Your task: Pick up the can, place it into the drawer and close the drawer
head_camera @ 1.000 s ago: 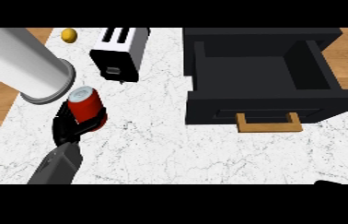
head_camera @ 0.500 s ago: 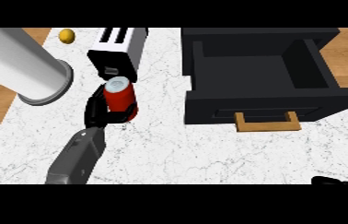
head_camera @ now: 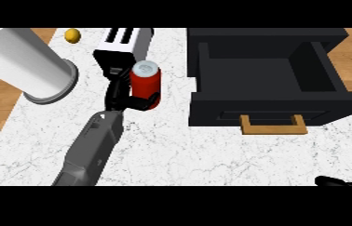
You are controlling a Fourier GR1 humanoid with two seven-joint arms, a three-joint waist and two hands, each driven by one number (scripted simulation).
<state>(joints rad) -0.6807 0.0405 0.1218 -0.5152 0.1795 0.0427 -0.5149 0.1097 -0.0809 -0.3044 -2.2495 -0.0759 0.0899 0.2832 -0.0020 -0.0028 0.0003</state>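
Left of the open black drawer [head_camera: 265, 81] you have the red cylindrical can with a silver top [head_camera: 145, 83], upright in your left hand [head_camera: 124, 97], fingers curled round it, just near the toaster [head_camera: 122, 46]. Your right hand [head_camera: 333, 181] barely shows at the near right edge; you cannot tell its state.

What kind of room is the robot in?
Probably a kitchen: there is a toaster on a marble counter, an open drawer, and a red can in the robot's left hand.
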